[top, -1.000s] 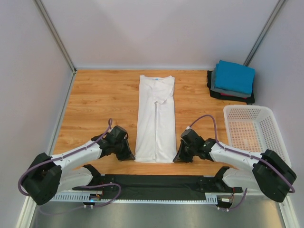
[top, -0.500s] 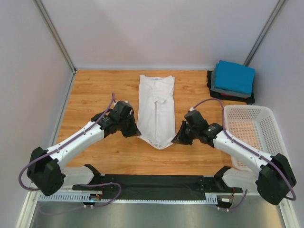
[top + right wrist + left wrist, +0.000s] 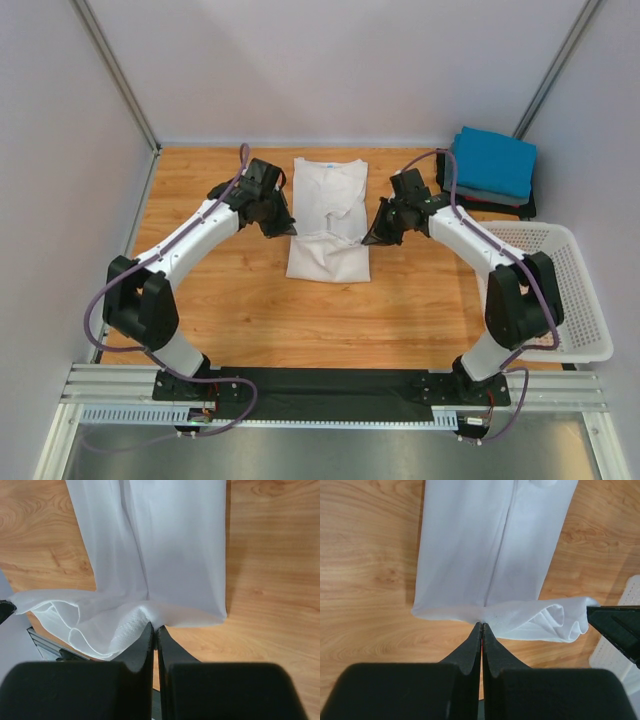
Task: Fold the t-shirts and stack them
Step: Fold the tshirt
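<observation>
The white t-shirt (image 3: 328, 215) lies in a narrow strip on the wooden table, its bottom hem lifted and carried up over its lower half. My left gripper (image 3: 284, 229) is shut on the hem's left corner; in the left wrist view (image 3: 481, 624) the cloth (image 3: 490, 555) spreads beyond the tips. My right gripper (image 3: 373, 236) is shut on the hem's right corner, which also shows in the right wrist view (image 3: 155, 626) with the cloth (image 3: 175, 545) beyond. The folded bright blue tee (image 3: 493, 160) lies on the grey and black ones at the far right corner.
A white perforated plastic basket (image 3: 580, 300) stands at the right edge of the table. Grey walls enclose the table at the back and both sides. Bare wood (image 3: 210, 290) lies in front of the shirt.
Both grippers have carried the shirt's bottom hem from the near edge up towards the collar, doubling the lower half over. The arms have stretched far forward.
</observation>
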Controlling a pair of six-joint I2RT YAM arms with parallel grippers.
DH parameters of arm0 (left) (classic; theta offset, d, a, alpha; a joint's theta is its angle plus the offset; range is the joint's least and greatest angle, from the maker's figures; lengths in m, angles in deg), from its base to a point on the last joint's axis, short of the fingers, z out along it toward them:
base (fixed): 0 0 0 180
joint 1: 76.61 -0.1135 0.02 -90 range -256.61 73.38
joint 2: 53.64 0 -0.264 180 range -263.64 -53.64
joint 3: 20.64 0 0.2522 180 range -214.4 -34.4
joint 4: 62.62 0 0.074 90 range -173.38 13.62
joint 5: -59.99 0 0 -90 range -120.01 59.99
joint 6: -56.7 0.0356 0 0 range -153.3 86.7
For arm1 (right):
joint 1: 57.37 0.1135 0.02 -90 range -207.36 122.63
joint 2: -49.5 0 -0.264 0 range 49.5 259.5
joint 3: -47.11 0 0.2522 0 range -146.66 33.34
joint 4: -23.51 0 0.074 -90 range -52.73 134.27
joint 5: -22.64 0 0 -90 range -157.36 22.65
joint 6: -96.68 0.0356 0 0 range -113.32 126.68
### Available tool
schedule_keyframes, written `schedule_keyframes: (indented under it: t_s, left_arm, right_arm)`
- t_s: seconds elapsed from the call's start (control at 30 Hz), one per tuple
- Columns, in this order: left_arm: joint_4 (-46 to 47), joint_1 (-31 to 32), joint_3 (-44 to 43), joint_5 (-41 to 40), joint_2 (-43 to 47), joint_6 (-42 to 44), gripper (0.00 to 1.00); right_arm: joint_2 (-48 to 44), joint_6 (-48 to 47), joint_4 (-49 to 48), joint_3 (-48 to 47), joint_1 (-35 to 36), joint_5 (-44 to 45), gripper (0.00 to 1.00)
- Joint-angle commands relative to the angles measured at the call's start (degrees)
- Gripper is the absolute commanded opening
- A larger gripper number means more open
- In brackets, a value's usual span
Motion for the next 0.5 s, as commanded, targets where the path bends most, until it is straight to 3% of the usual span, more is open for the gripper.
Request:
schedule_keyframes:
  t_s: [0.0, 0.47]
  left_arm:
    - [-1.1, -1.5, -4.6, -0.2, -4.4, 2.3, 0.00]
    - [-2.5, -5.5, -15.5, 0.5, -19.0, 1.5, 0.00]
  right_arm:
    - [5.1, -3.6, 0.9, -5.2, -2.5, -3.8, 0.00]
    - [23.6, -9.4, 7.2, -23.5, -6.5, -5.2, 0.00]
